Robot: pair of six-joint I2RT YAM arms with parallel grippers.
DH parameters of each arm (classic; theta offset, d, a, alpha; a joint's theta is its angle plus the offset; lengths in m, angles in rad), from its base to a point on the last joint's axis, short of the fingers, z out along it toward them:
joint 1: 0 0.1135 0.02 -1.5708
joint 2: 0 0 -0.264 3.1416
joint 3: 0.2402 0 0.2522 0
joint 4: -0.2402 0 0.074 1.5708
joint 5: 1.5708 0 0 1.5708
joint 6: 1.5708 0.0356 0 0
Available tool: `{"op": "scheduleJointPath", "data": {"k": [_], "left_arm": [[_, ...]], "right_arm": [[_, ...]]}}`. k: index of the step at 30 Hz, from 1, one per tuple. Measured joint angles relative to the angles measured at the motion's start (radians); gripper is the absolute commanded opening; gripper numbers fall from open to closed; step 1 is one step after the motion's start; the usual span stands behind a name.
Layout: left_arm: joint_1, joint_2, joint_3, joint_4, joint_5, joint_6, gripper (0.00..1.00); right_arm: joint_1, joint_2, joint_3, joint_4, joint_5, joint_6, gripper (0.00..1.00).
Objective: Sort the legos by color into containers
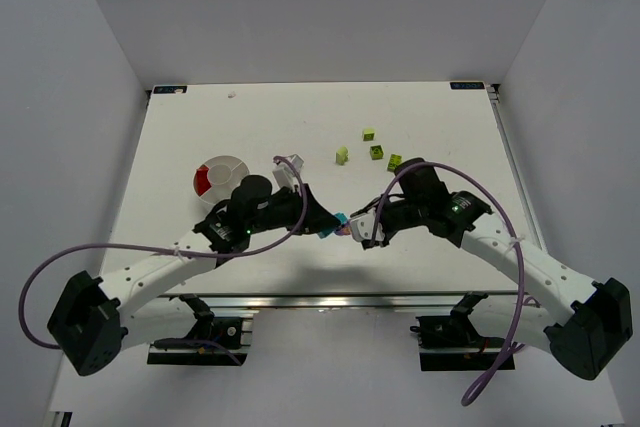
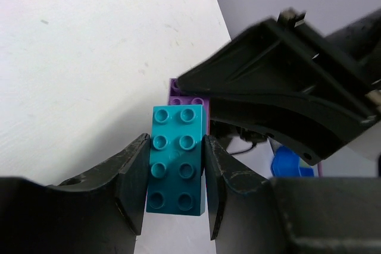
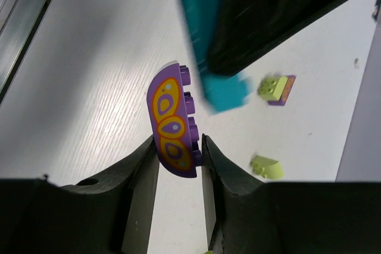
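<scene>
Studs cover the teal plastic brick point(image 2: 177, 159) the left end effector point(image 2: 176, 150) grasps. The right end effector point(image 3: 178, 144) grasps an orange-spotted purple curved brick point(image 3: 171, 124).

No text, nos. or brand I can read in any view. On the bench's far edge sit two small dark tags, a far-left corner tag point(image 1: 170, 89) and a far-right corner tag point(image 1: 467, 84); both too small to read. The purple brick point(image 3: 172, 123) held in my right gripper point(image 3: 178, 147) has a printed yellow-orange oval pattern w/ blue dots, not lettering. The studs on the teal brick point(image 2: 177, 165) held in my left gripper point(image 2: 176, 147) show nothing legible.
</scene>
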Motion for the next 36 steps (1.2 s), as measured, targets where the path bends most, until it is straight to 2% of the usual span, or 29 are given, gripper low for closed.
{"op": "scheduleJointPath", "data": {"k": [7, 13, 16, 19, 24, 27, 32, 36], "left_arm": [[0.119, -0.133, -0.003, -0.053, -0.063, 0.014, 0.11], [0.17, -0.164, 0.01, -0.145, -0.078, 0.042, 0.1], [0.193, -0.175, 0.068, -0.254, -0.128, 0.075, 0.08], [0.217, -0.198, 0.192, -0.386, -0.235, 0.115, 0.05], [0.23, -0.252, 0.431, -0.557, -0.473, 0.165, 0.05], [0.23, -0.298, 0.518, -0.625, -0.6, 0.176, 0.05], [0.23, -0.364, 0.56, -0.691, -0.745, 0.179, 0.06], [0.23, -0.381, 0.56, -0.729, -0.801, 0.179, 0.06]], "right_arm": [[0.0, -0.002, -0.007, -0.064, 0.02, -0.007, 0.0], [0.017, -0.001, -0.007, -0.061, 0.033, 0.01, 0.0], [0.053, 0.015, -0.001, -0.039, 0.047, 0.043, 0.0], [0.109, 0.064, 0.024, 0.002, 0.076, 0.085, 0.0], [0.231, 0.203, 0.132, 0.092, 0.163, 0.163, 0.0], [0.299, 0.32, 0.242, 0.15, 0.225, 0.231, 0.0], [0.374, 0.545, 0.453, 0.22, 0.323, 0.367, 0.0], [0.405, 0.757, 0.684, 0.234, 0.399, 0.474, 0.0]]}}
